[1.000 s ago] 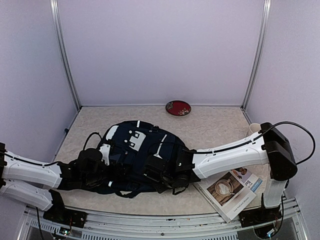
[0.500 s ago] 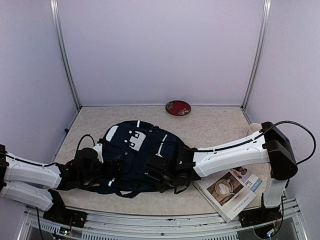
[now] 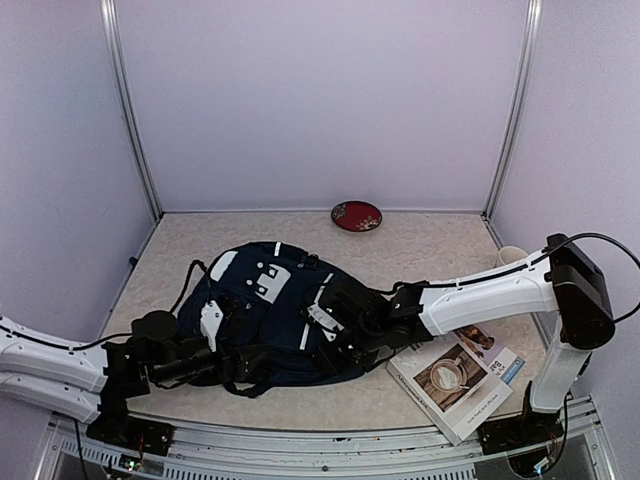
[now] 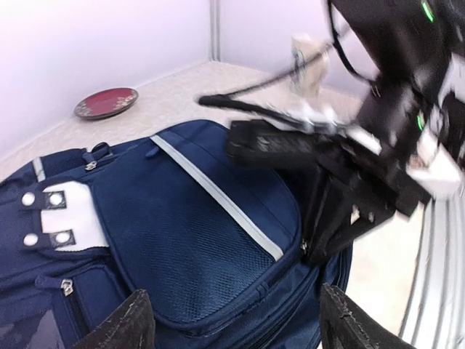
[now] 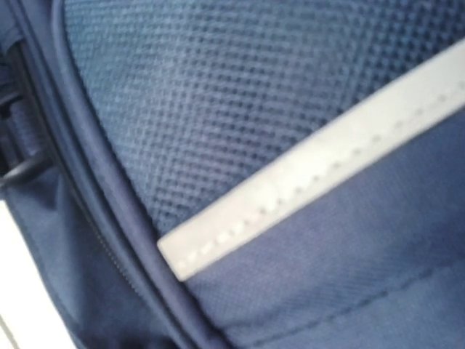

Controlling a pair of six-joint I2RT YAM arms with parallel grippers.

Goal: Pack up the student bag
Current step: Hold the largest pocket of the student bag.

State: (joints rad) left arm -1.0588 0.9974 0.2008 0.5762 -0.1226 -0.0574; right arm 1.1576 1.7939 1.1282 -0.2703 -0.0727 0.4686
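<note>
Navy backpack [image 3: 265, 300] lies flat on the tabletop [image 3: 430, 255], left gripper [image 3: 215, 360] at its near-left edge, right gripper [image 3: 335, 330] pressed onto its right side. Left wrist: fingers [image 4: 134, 323] stand wide apart above the front pocket [image 4: 196, 240], holding nothing. Right wrist: only fabric and a white stripe [image 5: 312, 171], so whether that gripper is clamped I cannot tell. Both arms crowd the backpack; a blind tug could drag it or make them collide

**Centre blocked by the student bag [image 3: 265, 310]**

The right arm [image 3: 480, 295] lies low across the worktop's [image 3: 430, 250] right half; a magazine [image 3: 458, 375] covers the near right corner. Room to pass runs along the far edge, either side of a red dish [image 3: 356, 216].
</note>
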